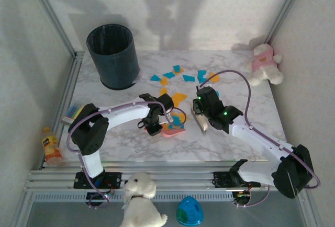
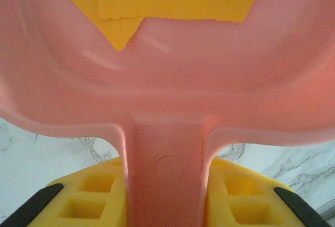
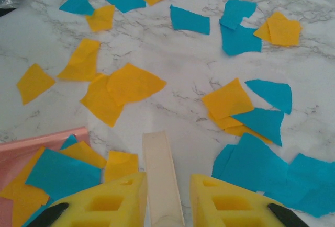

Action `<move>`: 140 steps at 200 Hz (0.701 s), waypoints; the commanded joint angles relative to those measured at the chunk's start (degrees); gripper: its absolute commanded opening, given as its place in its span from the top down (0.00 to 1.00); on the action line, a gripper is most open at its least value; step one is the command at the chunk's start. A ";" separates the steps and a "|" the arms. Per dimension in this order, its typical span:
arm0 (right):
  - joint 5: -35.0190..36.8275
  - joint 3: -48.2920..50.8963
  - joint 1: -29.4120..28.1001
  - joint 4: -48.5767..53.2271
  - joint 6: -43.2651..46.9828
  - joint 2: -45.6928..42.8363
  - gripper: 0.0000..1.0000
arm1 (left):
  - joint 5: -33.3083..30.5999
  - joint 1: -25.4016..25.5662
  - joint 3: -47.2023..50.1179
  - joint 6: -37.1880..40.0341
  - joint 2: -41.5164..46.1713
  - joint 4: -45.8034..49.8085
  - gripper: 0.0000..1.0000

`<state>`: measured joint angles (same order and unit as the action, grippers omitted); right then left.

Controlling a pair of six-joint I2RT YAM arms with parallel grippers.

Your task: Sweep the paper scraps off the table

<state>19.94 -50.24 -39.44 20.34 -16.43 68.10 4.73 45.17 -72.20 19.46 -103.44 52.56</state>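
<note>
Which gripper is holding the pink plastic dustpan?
The left gripper, shut on the handle of the pink plastic dustpan; the right gripper grips a cream flat-handled tool instead.

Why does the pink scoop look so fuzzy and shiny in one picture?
Left wrist view: the pink plastic dustpan sits very close to the lens, so it looks soft, with pale glare streaks. Right wrist view: the orange and blue paper scraps look sharp on the white marble table. Top external view: grey shadows fall on the back wall.
</note>
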 commanded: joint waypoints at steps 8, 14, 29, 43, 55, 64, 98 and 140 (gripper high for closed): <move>0.61 0.14 -0.99 -2.53 -1.97 1.68 1.00 | 0.96 0.17 0.05 0.77 1.01 1.75 1.00; 0.14 0.07 -1.20 -2.66 -2.06 1.91 1.00 | 1.01 0.27 0.00 0.71 0.94 1.72 1.00; -0.79 0.05 -1.67 -3.04 -2.37 2.40 1.00 | 1.06 0.27 -0.13 0.66 0.92 1.76 1.00; -1.71 0.05 -2.16 -3.58 -2.79 2.87 1.00 | 1.07 0.27 -0.22 0.66 0.87 1.73 1.00; -2.75 0.02 -2.46 -3.97 -3.00 3.35 1.00 | 1.15 0.27 -0.36 0.64 0.63 1.77 1.00; -3.76 0.05 -2.72 -4.23 -3.13 3.53 1.00 | 1.16 0.27 -0.48 0.58 0.61 1.77 1.00; -6.69 -0.12 -3.10 -5.51 -3.39 3.99 1.00 | 1.16 0.29 -0.82 0.49 0.25 1.85 1.00; -10.29 -0.39 -3.02 -6.72 -3.31 3.72 1.00 | 1.16 0.36 -1.01 0.57 0.15 2.02 1.00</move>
<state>13.32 -50.24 -41.89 15.33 -18.90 71.53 4.93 45.28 -72.23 19.44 -103.44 52.58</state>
